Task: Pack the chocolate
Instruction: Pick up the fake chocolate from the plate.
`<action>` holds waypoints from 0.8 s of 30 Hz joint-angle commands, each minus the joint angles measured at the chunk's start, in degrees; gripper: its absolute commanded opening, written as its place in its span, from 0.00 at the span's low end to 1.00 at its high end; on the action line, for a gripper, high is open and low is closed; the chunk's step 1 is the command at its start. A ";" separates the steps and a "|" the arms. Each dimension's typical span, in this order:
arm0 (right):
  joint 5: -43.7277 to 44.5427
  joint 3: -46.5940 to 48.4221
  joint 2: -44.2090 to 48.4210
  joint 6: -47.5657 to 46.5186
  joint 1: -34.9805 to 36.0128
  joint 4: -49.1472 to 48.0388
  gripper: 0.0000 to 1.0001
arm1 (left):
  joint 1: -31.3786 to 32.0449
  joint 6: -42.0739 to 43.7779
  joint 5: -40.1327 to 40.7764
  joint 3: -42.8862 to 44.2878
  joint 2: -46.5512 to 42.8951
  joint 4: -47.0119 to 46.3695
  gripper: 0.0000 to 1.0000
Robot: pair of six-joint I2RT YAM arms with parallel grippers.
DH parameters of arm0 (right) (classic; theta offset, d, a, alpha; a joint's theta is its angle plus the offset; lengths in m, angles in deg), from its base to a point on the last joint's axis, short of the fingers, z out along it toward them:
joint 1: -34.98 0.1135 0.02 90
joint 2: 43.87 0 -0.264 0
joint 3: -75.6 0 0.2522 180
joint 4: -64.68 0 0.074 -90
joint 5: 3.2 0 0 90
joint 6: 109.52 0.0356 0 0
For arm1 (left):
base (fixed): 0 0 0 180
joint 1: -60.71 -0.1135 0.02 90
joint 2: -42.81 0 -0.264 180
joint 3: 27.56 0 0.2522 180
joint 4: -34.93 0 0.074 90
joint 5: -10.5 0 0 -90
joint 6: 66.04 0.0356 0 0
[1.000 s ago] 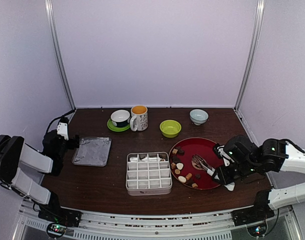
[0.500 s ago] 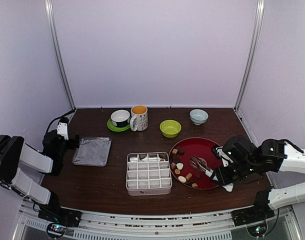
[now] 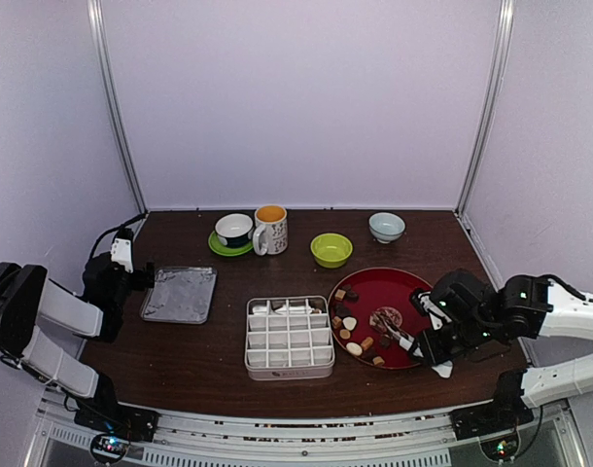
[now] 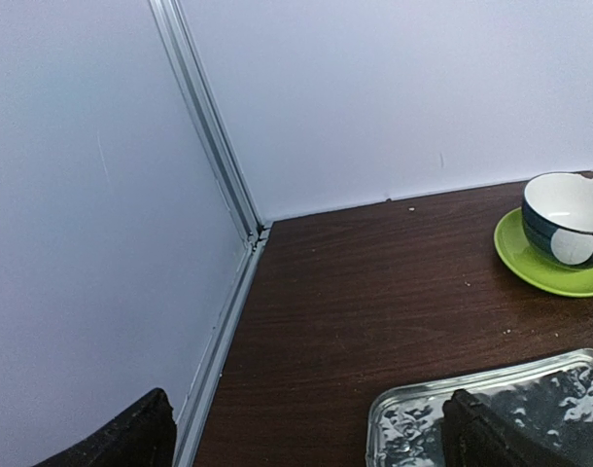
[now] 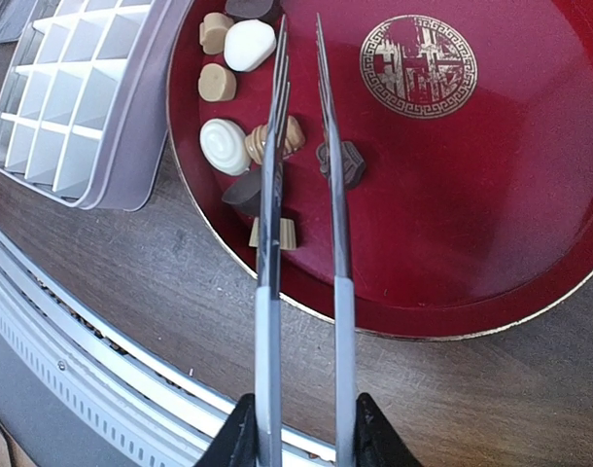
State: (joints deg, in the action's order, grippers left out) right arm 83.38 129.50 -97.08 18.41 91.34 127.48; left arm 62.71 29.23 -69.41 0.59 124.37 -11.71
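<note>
Right jaws clenched on metal tongs [image 5: 267, 243], tips parted above chocolate [image 5: 224, 146] clustered on red plate [image 5: 491, 195], frame centre-left; divided tray [image 5: 73, 88] upper left. Best: straddle one piece, squeeze gently, lift level. Left jaws released, empty, over tabletop [image 4: 374, 292].
</note>
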 commanded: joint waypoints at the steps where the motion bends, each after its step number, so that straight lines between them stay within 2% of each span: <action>1: 0.45 2.08 -0.36 -0.08 -0.20 -1.57 0.30 | -0.46 -0.03 -0.08 0.90 0.10 -3.57 0.98; 16: -0.27 2.38 -1.81 -2.23 -0.26 -0.43 0.29 | -0.42 -0.01 -0.07 0.90 0.09 -3.56 0.98; 24: -1.42 2.44 -0.52 -2.24 -0.24 4.26 0.30 | -0.42 -0.03 -0.08 0.90 0.13 -3.59 0.98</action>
State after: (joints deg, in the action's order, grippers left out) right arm 82.28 130.48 -98.87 16.64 91.29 129.32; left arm 62.71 29.23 -69.41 0.59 124.37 -11.71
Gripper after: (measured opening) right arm 0.297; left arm 0.978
